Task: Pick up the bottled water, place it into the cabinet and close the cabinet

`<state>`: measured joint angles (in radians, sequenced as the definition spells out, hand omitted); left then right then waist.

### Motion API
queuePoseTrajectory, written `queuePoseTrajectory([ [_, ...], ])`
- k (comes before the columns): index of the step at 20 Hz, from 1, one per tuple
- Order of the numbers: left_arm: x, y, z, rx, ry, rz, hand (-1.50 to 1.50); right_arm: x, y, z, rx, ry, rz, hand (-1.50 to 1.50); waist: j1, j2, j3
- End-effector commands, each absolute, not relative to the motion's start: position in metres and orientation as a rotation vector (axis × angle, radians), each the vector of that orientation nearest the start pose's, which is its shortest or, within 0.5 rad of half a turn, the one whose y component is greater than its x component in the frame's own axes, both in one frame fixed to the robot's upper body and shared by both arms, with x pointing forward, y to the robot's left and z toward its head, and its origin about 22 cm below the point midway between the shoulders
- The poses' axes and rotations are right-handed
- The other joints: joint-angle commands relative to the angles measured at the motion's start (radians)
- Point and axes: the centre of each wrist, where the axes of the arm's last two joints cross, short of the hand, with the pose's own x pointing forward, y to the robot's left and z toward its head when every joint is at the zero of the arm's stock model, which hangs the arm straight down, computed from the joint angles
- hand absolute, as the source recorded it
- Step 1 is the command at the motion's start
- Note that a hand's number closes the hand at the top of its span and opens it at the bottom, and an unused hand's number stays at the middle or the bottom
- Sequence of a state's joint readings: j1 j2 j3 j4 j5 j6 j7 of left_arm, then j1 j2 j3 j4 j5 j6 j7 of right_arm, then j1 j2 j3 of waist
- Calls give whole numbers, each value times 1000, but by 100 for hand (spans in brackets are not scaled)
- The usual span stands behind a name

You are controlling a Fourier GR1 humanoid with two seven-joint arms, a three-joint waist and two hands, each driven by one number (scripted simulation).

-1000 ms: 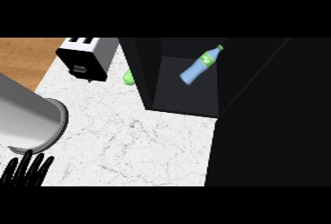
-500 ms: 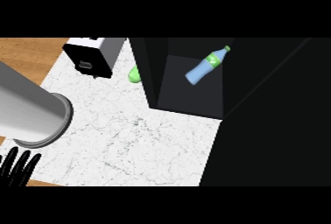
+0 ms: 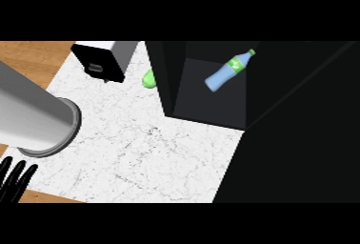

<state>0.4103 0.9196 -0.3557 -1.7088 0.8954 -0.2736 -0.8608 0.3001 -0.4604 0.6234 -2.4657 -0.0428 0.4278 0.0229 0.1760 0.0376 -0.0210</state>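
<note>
Since the earlier frames my view has shifted: the grey cylinder (image 3: 32,116) now fills more of the left side, my left hand (image 3: 15,178) sits further left at the lower left edge, and the bottled water (image 3: 229,70) reads slightly further right, same pose inside the cabinet

Left to right:

- Left hand: fingers straight and slightly apart, pointing up, over the counter's near left corner. Holding nothing. Only the fingers show; the palm is cut off by the edge
- Grey cylinder coming in from the left edge, its round base standing on the white marble counter (image 3: 147,152)
- Wooden floor (image 3: 32,55) visible past the counter's left edge, top left
- Black and white appliance (image 3: 102,59) stands at the far left of the counter; what kind it is, I cannot tell
- Small green object (image 3: 149,79) lies on the counter just beside the cabinet's left wall, partly hidden by it; identity unclear
- Dark cabinet (image 3: 211,107): interior visible from above. Bottled water lies inside, tilted, green cap toward upper right, blue body toward lower left, green label near the neck. Whether it rests on a shelf or leans on the back wall, I cannot tell
- Large black surface (image 3: 302,143) takes up the right side, running from the cabinet toward the near edge
- Right hand: not in view
</note>
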Motion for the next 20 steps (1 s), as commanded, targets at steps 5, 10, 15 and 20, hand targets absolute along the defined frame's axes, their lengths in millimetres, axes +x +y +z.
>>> queuePoseTrajectory([
  [5, 129, 366, 26, -546, -1866, -23, -150, 120, -159, 116, 808, -1653, 759, 150, 25, 20, 6],
  [10, 134, 371, 30, -523, -1887, -16, -150, 142, -143, 107, 917, -1578, 683, 150, 26, 19, 9],
  [15, 130, 378, 28, -513, -1865, 9, -150, 182, -141, 106, 857, -1575, 608, 150, 4, 8, 9],
  [20, 124, 388, 27, -480, -1838, 16, -150, 228, -139, 107, 712, -1612, 484, 150, -36, -8, 13],
])
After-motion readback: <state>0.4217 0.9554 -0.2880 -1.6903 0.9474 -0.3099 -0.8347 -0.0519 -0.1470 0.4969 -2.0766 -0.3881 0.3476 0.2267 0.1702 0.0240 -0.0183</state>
